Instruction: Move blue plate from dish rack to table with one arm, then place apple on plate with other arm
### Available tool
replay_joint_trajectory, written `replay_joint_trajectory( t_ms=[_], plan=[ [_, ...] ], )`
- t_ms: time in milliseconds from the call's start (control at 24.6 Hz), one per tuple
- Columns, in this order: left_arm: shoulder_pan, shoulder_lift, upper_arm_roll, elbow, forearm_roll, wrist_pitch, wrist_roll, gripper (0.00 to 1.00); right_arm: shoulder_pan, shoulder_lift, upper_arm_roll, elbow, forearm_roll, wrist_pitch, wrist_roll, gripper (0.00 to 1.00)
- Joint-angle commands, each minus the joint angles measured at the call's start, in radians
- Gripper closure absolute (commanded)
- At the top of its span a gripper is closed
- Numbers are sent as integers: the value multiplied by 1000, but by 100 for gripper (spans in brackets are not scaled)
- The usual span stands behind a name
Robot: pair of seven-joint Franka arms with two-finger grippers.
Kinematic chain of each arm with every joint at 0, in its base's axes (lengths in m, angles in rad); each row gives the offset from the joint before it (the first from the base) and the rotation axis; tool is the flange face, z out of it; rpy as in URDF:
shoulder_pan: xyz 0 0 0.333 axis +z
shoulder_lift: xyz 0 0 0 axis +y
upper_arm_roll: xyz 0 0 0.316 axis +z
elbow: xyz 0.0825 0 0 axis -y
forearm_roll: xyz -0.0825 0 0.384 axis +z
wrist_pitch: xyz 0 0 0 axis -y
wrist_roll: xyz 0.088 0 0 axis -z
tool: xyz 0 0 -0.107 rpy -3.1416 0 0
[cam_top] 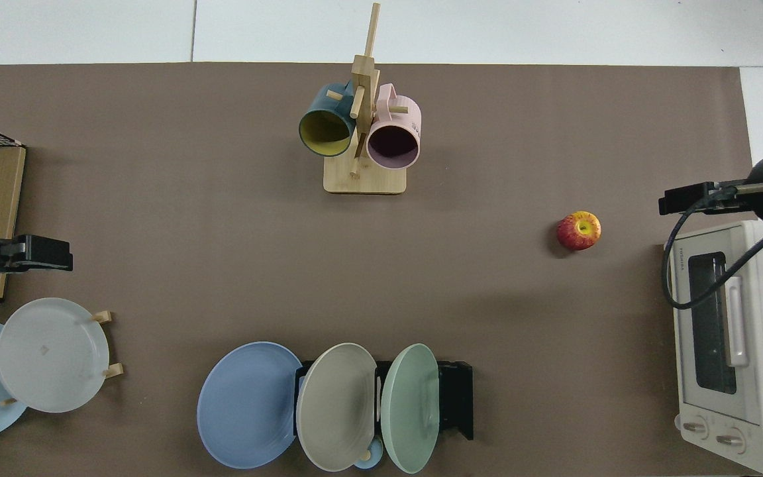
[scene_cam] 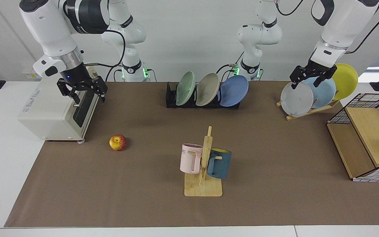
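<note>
Progress so far looks like nil, judging by the layout; round matte periwinkle-blue plate (scene_cam: 234,91) leans in the end slot of the low black slotted dish rack (scene_cam: 170,96), upper centre of the facing view, next to a beige plate (scene_cam: 207,89) and a green one (scene_cam: 186,88); small red-and-yellow apple (scene_cam: 117,142) sits on the brown mat of the table (scene_cam: 275,197), centre-left, well apart from the rack; right gripper (scene_cam: 86,94) hangs above the white toaster oven (scene_cam: 54,113), upper left, fingers spread, holding nothing; left gripper (scene_cam: 313,77) hovers by the wooden plate stand (scene_cam: 311,110), upper right, fingers apart, empty; both steps remain, plate first, apple after.
</note>
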Motion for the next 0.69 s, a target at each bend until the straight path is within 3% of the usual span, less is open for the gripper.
replay_joint_trajectory(
  t_ms=[0, 650],
  plan=[
    [-12, -12, 5, -9, 12, -16, 1, 0, -11, -8, 10, -7, -3, -3, 18, 0],
    [-12, -13, -4, -17, 5, -14, -14, 0, -11, -8, 10, -7, -3, -3, 18, 0]
  ],
)
